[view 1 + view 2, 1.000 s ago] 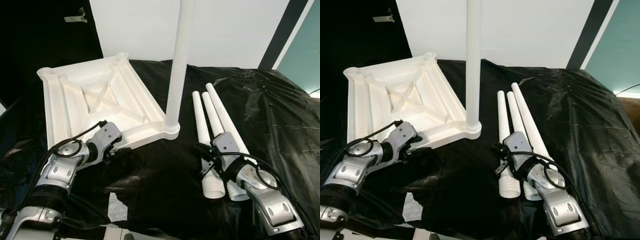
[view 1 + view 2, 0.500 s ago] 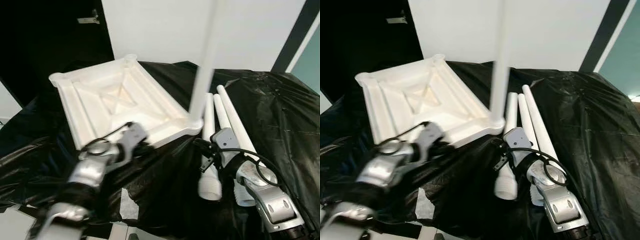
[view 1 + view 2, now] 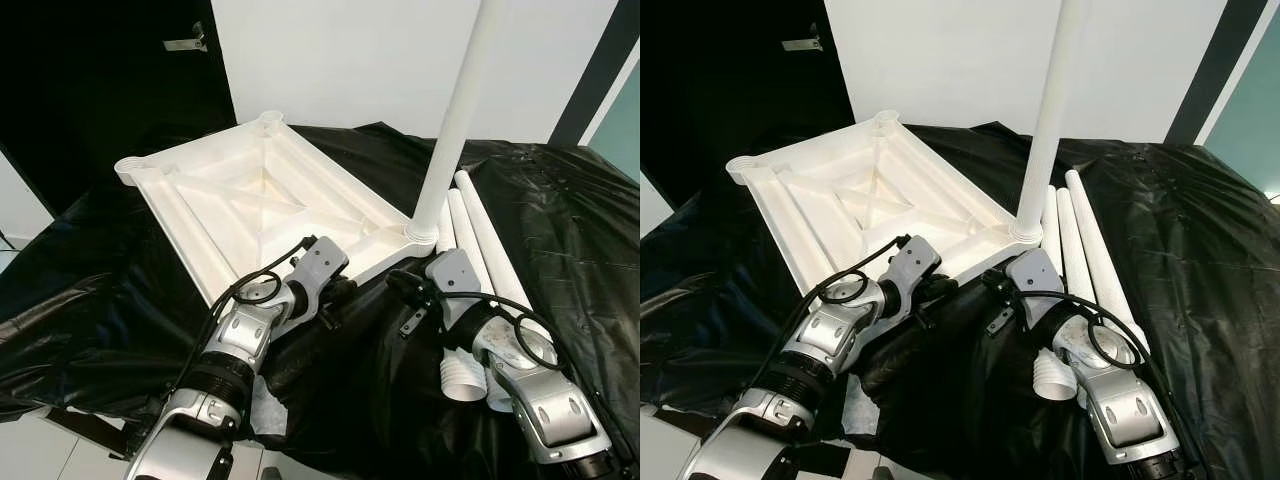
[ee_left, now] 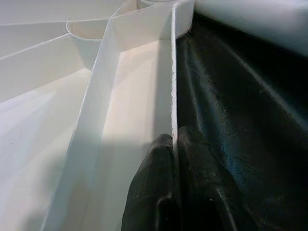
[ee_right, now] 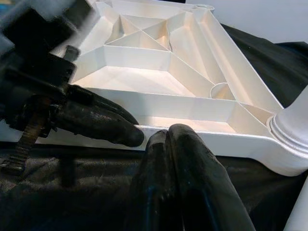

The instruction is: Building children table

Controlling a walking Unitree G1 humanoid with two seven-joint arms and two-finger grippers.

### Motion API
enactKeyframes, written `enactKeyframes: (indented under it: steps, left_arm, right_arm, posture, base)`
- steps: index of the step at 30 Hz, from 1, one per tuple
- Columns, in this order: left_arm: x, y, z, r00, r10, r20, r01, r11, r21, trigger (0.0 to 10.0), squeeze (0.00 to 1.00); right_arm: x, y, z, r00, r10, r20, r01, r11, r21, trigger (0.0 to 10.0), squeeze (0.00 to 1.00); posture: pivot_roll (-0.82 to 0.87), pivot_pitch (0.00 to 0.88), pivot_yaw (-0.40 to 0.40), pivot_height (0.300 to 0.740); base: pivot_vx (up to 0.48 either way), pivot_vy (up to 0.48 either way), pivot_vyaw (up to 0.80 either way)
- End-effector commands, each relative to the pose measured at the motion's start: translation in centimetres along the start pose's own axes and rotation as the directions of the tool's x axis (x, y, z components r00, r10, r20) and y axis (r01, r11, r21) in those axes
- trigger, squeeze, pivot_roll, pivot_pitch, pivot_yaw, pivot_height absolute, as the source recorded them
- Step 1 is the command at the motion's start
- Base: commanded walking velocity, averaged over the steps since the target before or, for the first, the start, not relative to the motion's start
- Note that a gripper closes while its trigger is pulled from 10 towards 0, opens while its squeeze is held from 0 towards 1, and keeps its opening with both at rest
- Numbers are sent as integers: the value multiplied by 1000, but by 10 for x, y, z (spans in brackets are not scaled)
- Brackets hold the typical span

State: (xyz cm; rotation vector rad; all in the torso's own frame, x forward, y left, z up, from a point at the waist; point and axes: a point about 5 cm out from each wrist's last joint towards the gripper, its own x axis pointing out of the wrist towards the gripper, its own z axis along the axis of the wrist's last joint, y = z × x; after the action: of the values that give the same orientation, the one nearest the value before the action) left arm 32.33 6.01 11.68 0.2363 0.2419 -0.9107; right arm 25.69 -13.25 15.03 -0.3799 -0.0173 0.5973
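Note:
The white ribbed tabletop (image 3: 200, 215) lies upside down on a black sheet. One white leg (image 3: 455, 110) stands upright in its near right corner. Three loose legs (image 3: 490, 250) lie side by side just right of that corner. My left gripper (image 3: 335, 295) is shut on the tabletop's near rim; in the left wrist view its fingers (image 4: 161, 159) pinch the thin wall. My right gripper (image 3: 395, 285) is shut with nothing held, above the sheet just in front of the same rim, close beside the left gripper's fingers (image 5: 110, 125).
The black sheet (image 3: 100, 290) covers the whole work surface and drapes over its near edge. A white wall (image 3: 350, 60) and a dark door (image 3: 100, 80) stand behind. Pale floor (image 3: 30, 450) shows at the lower left.
The camera has shifted. The tabletop, with its upright leg, now sits closer to the loose legs. My right gripper has hardly moved; the tabletop's near rim has come to it.

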Motion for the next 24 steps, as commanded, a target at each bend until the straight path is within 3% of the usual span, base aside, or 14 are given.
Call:
enactKeyframes:
  steps: [1,2,3,4,5,6,8,9,13,17,19,20,24]
  left_arm:
    - [-7,-15,20,963,-154,221,168,985,-48,10000,443]
    - [-12,-15,22,950,-181,254,200,979,-50,10000,765]
    - [-12,-15,22,950,-181,254,200,979,-50,10000,765]
    - [-18,-16,23,940,-210,268,231,972,-50,10000,1000]
    - [-18,-16,23,940,-210,268,231,972,-50,10000,1000]
    - [-31,-21,26,910,-294,293,312,950,-16,10000,90]
    - [-40,-23,28,890,-336,307,349,937,11,10000,90]
    - [-43,-22,28,886,-342,311,356,934,13,10000,0]
    - [-48,-21,27,885,-340,317,353,935,18,10000,0]
    - [-52,-13,17,932,-276,236,275,961,39,10000,0]
    - [-52,-12,15,937,-269,222,266,963,45,10000,0]
    - [-55,-7,6,955,-254,154,247,967,62,10000,0]
    - [-58,2,-8,977,-210,45,206,975,82,10000,0]
  right_arm:
    - [0,1,-2,1000,-6,-17,6,1000,6,10000,0]
    - [0,2,-2,1000,-4,-18,4,1000,8,10000,0]
    - [0,2,-2,1000,-4,-18,4,1000,8,10000,0]
    - [1,2,-2,1000,-1,-18,2,1000,9,10000,0]
    - [1,2,-2,1000,-1,-18,2,1000,9,10000,0]
    - [2,3,-2,1000,6,-19,-5,1000,10,10000,0]
    - [3,3,-2,1000,9,-20,-9,1000,11,10000,0]
    - [3,3,-2,1000,10,-20,-10,1000,11,10000,0]
    - [4,2,-3,1000,14,-21,-14,1000,10,10000,0]
    - [5,2,-3,1000,20,-21,-19,1000,9,10000,0]
    - [5,2,-3,1000,20,-21,-20,1000,9,10000,0]
    - [5,2,-3,1000,21,-21,-21,1000,9,10000,0]
    - [5,3,-3,999,24,-22,-24,1000,8,10000,0]
  posture:
    - [-31,0,-11,740]
    - [-26,0,-13,740]
    - [-26,0,-13,740]
    - [-23,0,-14,740]
    - [-23,0,-14,740]
    - [-15,0,-18,740]
    - [-11,0,-21,740]
    - [-6,0,-23,740]
    - [-1,0,-26,740]
    - [1,0,-32,740]
    - [1,0,-32,740]
    - [2,0,-32,740]
    - [1,0,-32,740]
  base:
    - [0,0,0]
    - [0,0,0]
    - [0,0,0]
    - [0,0,0]
    - [0,0,0]
    - [0,0,0]
    - [0,0,0]
    - [0,0,0]
    - [0,0,0]
    - [0,0,0]
    - [0,0,0]
    - [0,0,0]
    - [0,0,0]
